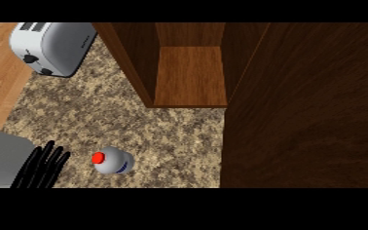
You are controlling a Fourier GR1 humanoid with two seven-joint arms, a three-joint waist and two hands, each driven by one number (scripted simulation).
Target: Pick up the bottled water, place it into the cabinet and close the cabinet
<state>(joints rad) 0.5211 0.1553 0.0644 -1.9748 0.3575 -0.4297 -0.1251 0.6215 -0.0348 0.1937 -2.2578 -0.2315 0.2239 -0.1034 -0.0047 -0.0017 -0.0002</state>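
Note:
The bottled water (114, 160) stands upright on the speckled counter (173, 136) near the lower left, seen from above with a red cap and a pale body with a blue band. My left hand (42, 168) shows at the lower left edge, fingers straight, a short gap to the left of the bottle and not touching it. The wooden cabinet (191, 73) stands open at the top centre, its shelf bare. Its open door (295, 107) fills the right side of the view. My right hand does not show.
A silver toaster (52, 46) sits at the upper left on the counter. A strip of lighter wood (10, 83) runs along the left edge. Counter surface lies between the bottle and the cabinet opening.

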